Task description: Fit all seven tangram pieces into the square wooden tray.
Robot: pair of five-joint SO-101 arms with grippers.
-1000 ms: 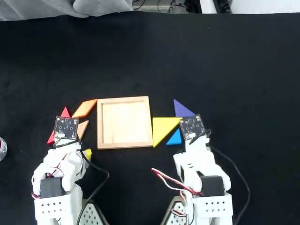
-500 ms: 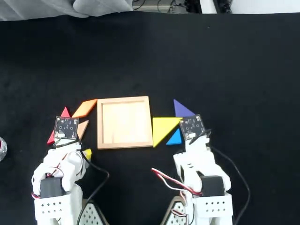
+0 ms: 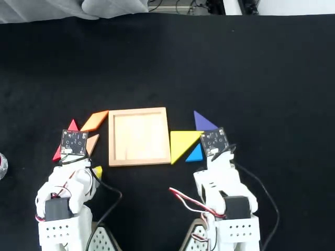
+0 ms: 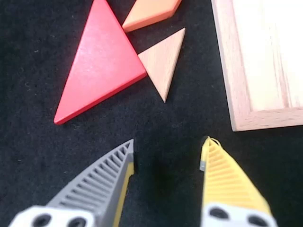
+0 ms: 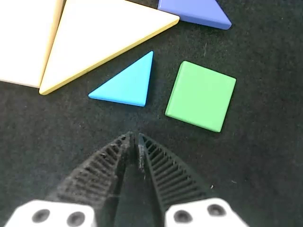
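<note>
The square wooden tray (image 3: pixel 112 137) lies mid-table with nothing in it; its corner (image 4: pixel 244 99) shows in the left wrist view. Left of it lie a red triangle (image 4: pixel 97 64), an orange parallelogram (image 4: pixel 151 13) and a small wood-coloured triangle (image 4: pixel 163 59). My left gripper (image 4: pixel 166 153) hovers open just short of these pieces, holding nothing. Right of the tray lie a large yellow triangle (image 5: pixel 102 35), a purple triangle (image 5: pixel 194 12), a blue triangle (image 5: pixel 128 85) and a green square (image 5: pixel 201 96). My right gripper (image 5: pixel 134 140) is shut and empty, just short of the blue triangle.
Both arm bases stand at the table's near edge, the left (image 3: pixel 65 209) and the right (image 3: pixel 227 206), with cables trailing between them. The black cloth stretches bare beyond the tray. Pale fabric (image 3: pixel 104 8) lies at the far edge.
</note>
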